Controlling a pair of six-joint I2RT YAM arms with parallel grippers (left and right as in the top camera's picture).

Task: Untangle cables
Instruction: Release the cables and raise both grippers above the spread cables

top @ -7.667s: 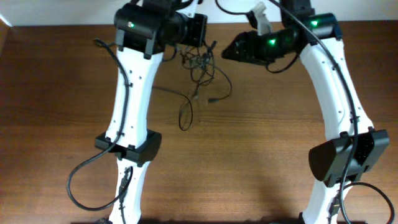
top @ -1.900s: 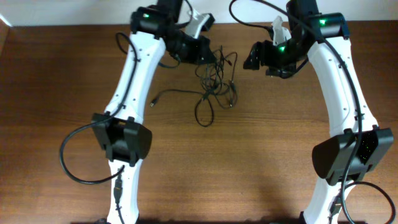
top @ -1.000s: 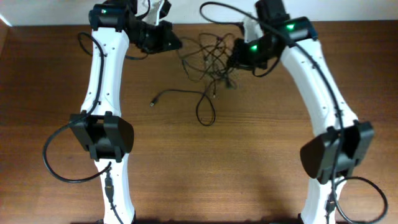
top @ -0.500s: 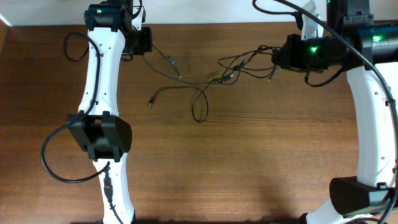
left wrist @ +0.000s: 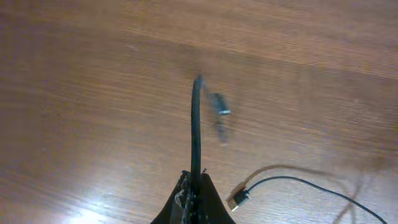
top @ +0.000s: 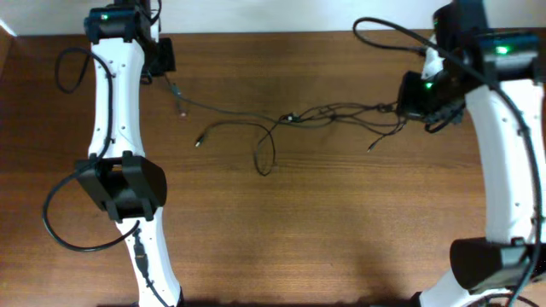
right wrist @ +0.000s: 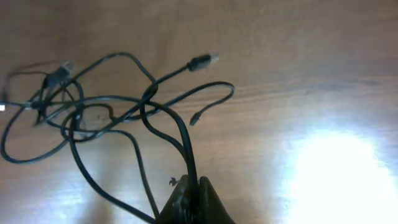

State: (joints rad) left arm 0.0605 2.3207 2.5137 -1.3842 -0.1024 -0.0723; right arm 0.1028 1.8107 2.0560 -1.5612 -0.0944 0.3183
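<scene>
The cables (top: 324, 115) are thin black wires stretched across the back of the table between both arms, with a small knot (top: 292, 118) near the middle. My left gripper (top: 165, 75) at the far left is shut on one cable (left wrist: 196, 124), whose plug end (left wrist: 220, 113) dangles blurred beyond it. My right gripper (top: 405, 104) is shut on a bundle of cables (right wrist: 168, 124) that loop out over the wood. A loose strand with a plug (top: 198, 141) and a loop (top: 264, 158) lies below the taut line.
The wooden table (top: 299, 230) fills the view. A white wall edge (top: 281, 15) runs along the back. Thick black robot cables (top: 64, 234) (top: 384, 30) curl beside the left arm base and over the right arm. A USB plug (left wrist: 239, 199) lies near the left fingers.
Both grippers have pulled further apart, left going left and right going right. The cables have drawn out from a loose bundle into a long taut line with a small knot.
</scene>
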